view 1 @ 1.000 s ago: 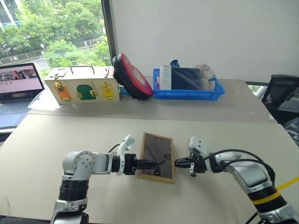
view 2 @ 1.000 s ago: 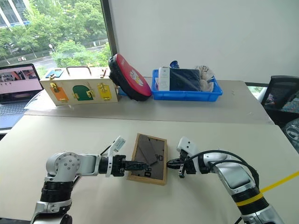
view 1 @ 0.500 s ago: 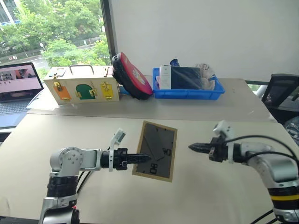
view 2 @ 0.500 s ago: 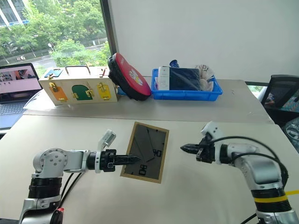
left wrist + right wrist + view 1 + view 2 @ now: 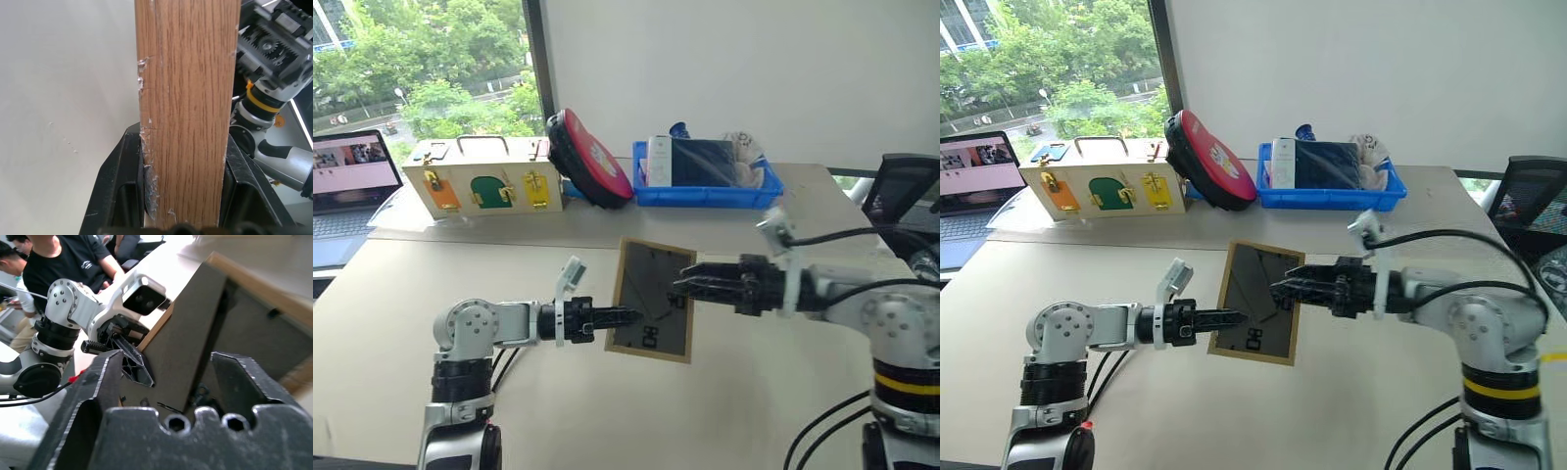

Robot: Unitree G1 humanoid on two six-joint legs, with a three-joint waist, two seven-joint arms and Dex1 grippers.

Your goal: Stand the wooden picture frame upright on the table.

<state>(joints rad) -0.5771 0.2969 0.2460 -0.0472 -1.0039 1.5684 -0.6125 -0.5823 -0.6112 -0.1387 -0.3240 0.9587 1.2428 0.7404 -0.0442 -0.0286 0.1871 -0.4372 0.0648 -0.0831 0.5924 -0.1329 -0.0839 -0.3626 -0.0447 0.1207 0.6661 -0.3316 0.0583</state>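
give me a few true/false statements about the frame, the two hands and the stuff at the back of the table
1. The left hand is shut on the wooden picture frame's edge. True.
2. The frame lies flat on the table. False: it is held lifted and tilted.
3. The right hand is open at the frame's dark back. True.
4. The blue bin stands left of the wooden latch box. False: it stands to its right.
5. The frame's picture side faces the head camera. False: its back panel does.

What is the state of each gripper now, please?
Left gripper: closed on the edge of the wooden picture frame, holding it.
Right gripper: open, fingers in front of the frame's back, not gripping it.
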